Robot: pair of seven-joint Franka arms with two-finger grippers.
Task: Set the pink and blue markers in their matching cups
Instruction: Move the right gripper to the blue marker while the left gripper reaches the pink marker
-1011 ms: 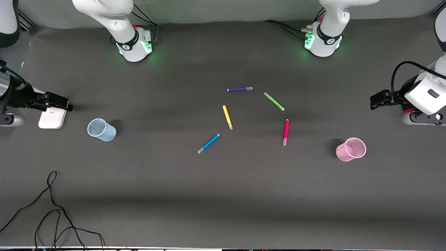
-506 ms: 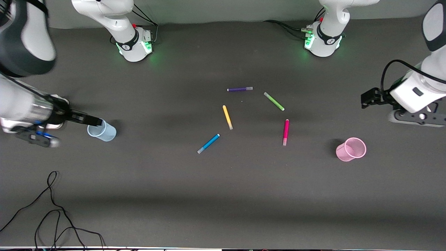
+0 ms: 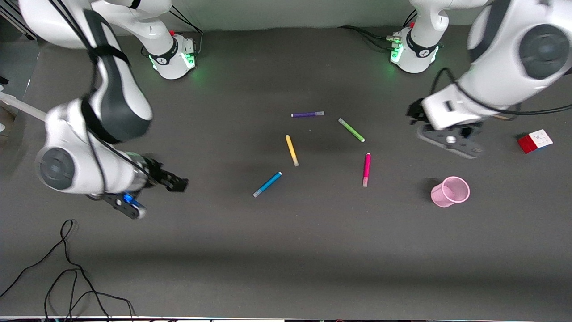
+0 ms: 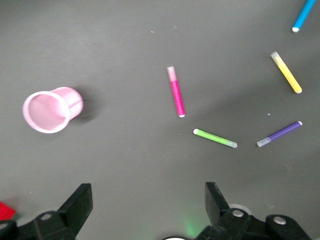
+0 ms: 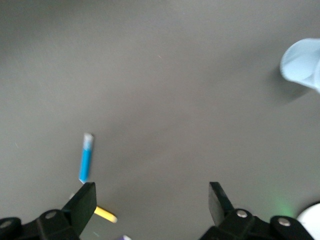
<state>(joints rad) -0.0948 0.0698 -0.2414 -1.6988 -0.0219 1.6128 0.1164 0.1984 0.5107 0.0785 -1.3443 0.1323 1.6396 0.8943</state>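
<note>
The pink marker (image 3: 366, 169) and the blue marker (image 3: 267, 184) lie flat near the table's middle. The pink cup (image 3: 450, 191) stands toward the left arm's end. In the front view the blue cup is hidden by the right arm; it shows in the right wrist view (image 5: 305, 65). My right gripper (image 3: 176, 182) is open and empty over bare table between the blue cup and the blue marker (image 5: 86, 157). My left gripper (image 3: 413, 112) is open and empty over bare table beside the lime-green pen (image 3: 351, 130). The left wrist view shows the pink marker (image 4: 175, 91) and the pink cup (image 4: 50, 109).
A yellow pen (image 3: 292, 150) and a purple pen (image 3: 307, 114) lie among the markers. A red and white cube (image 3: 535, 141) sits at the left arm's end. A loose black cable (image 3: 67, 268) lies near the front edge at the right arm's end.
Both arms have swung in from the table's ends toward the middle. The right arm now covers the blue cup in the front view. The cube has come into sight.
</note>
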